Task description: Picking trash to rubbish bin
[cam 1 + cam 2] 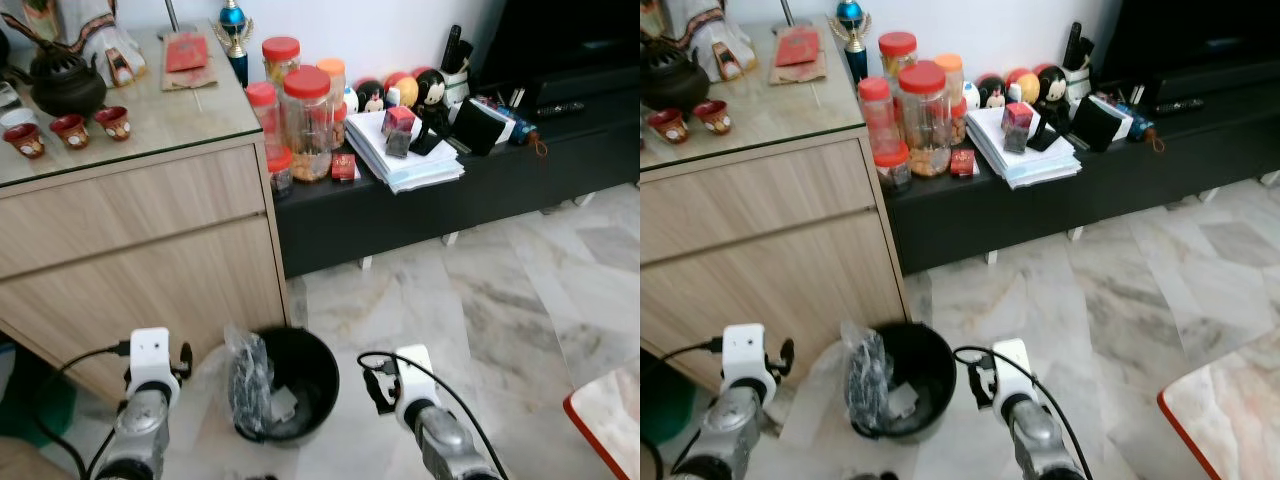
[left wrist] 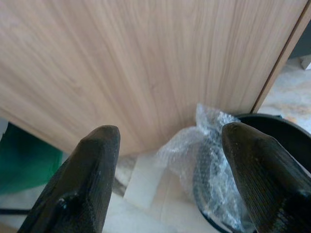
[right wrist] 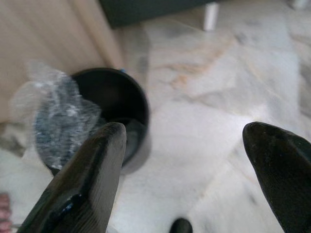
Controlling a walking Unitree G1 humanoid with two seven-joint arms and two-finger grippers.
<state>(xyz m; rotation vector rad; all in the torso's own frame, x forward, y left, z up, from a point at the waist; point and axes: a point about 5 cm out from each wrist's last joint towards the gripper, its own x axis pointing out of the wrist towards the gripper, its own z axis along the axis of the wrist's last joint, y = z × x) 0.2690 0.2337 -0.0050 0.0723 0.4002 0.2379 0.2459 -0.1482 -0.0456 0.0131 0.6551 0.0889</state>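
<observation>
Left eye view: 1 black bin (image 1: pixel 300 380) stands on the marble floor (image 1: pixel 500 300), just beside the lower right corner of the wooden cabinet (image 1: pixel 140 250). 1 piece of clear bubble wrap (image 1: pixel 248 385) hangs over the bin's left rim, partly inside. 1 pale scrap (image 1: pixel 283 405) lies at the bottom of the bin.

Left wrist view: left gripper (image 2: pixel 167 179) has its 2 fingers spread wide, nothing between them; it is near the cabinet front, with the wrap and bin rim past the fingers. Right wrist view: right gripper (image 3: pixel 194 179) also has 2 fingers spread wide, empty, above the floor and near the bin. Head views show both silver arms low, 1 on each side of the bin.

Cabinet top: 1 dark teapot (image 1: pixel 65 80) and 3 small red cups (image 1: pixel 70 130) near the left edge; 1 trophy (image 1: pixel 235 35) at the back right corner; 1 red packet (image 1: pixel 186 52) beside it.

Black low bench (image 1: pixel 480 180), left end: 6 red- or orange-lidded jars (image 1: pixel 305 120) clustered against the cabinet side. 1 paper stack (image 1: pixel 405 150) sits mid-bench, with small round figurines (image 1: pixel 400 90) behind it, count unclear. 1 red-edged slab corner (image 1: pixel 610 410) shows at the floor's right edge.
</observation>
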